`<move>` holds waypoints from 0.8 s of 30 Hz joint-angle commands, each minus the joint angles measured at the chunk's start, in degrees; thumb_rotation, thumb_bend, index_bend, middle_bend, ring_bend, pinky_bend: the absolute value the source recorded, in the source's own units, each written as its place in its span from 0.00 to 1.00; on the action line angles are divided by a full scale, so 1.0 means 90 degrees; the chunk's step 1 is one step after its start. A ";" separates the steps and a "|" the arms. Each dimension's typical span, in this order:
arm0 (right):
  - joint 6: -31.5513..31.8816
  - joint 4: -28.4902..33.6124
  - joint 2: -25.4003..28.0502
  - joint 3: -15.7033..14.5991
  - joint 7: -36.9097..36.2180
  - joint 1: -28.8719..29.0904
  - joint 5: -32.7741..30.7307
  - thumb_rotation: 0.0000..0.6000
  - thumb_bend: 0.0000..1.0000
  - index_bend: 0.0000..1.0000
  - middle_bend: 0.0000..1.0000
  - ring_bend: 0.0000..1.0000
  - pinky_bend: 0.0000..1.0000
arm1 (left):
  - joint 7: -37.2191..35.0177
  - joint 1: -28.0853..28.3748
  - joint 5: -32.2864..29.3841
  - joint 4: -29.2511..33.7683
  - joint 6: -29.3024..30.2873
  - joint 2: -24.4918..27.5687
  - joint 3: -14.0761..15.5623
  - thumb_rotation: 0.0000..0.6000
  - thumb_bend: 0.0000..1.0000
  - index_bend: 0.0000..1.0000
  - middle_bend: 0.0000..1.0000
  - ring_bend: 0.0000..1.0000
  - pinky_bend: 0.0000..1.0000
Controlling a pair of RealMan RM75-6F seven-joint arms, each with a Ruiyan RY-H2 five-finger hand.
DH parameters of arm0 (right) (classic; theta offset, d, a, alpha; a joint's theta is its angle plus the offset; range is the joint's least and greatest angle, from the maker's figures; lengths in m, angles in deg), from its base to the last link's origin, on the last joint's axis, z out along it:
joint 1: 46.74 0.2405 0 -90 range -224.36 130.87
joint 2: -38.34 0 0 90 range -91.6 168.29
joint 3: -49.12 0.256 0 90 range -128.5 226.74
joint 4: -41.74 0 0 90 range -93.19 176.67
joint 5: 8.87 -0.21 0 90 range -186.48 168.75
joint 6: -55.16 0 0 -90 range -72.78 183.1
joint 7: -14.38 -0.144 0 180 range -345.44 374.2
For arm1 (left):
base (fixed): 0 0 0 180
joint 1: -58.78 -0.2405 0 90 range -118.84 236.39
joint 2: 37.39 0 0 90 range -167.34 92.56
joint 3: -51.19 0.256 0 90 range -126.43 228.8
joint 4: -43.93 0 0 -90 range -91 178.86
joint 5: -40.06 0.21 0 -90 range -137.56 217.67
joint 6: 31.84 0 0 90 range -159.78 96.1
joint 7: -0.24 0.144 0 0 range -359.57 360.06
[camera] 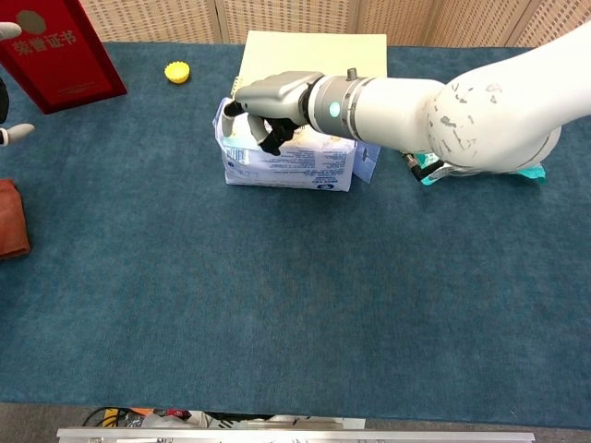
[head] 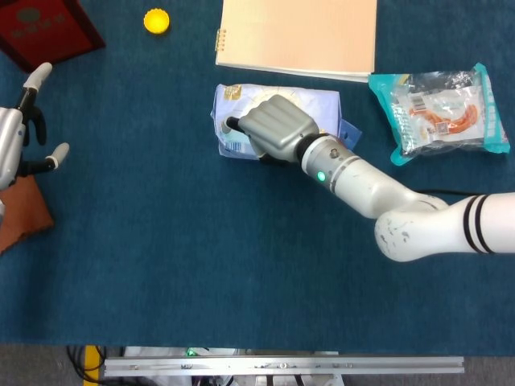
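A blue-and-white soft tissue pack (head: 322, 104) lies flat on the blue cloth, just in front of a notebook. My right hand (head: 269, 129) sits over the left part of the pack's top, its fingers curled downward and touching the wrapper. In the chest view the right hand (camera: 268, 97) hovers on the pack (camera: 305, 166) near its left end, and nothing is visibly held inside the fingers. My left hand (head: 16, 145) stays at the far left edge with fingers spread, holding nothing, next to a brown item (head: 20, 213).
A cream spiral notebook (head: 298, 36) lies behind the pack. A teal snack bag (head: 441, 108) sits at the right. A yellow bottle cap (head: 156, 21) and a red booklet (head: 44, 28) are at the back left.
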 commanded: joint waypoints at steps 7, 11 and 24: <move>-0.0053 -0.0218 -0.0188 -0.0086 0.0015 0.0229 -0.0234 1.00 1.00 0.24 1.00 1.00 1.00 | -0.0073 -0.0019 -0.0001 -0.0042 -0.0026 0.0002 -0.0026 1.00 0.23 0.00 0.66 0.66 0.78; -0.0061 -0.0288 -0.0255 -0.0122 0.0044 0.0332 -0.0336 1.00 1.00 0.24 1.00 1.00 1.00 | -0.0111 -0.0032 -0.0004 -0.0067 -0.0031 -0.0002 -0.0034 1.00 0.23 0.00 0.66 0.66 0.78; 0.0096 -0.0121 -0.0166 -0.0105 -0.0065 0.0372 -0.0269 1.00 1.00 0.24 1.00 1.00 1.00 | -0.0158 -0.0051 0.0022 -0.0093 -0.0041 -0.0002 -0.0054 1.00 0.23 0.00 0.66 0.66 0.78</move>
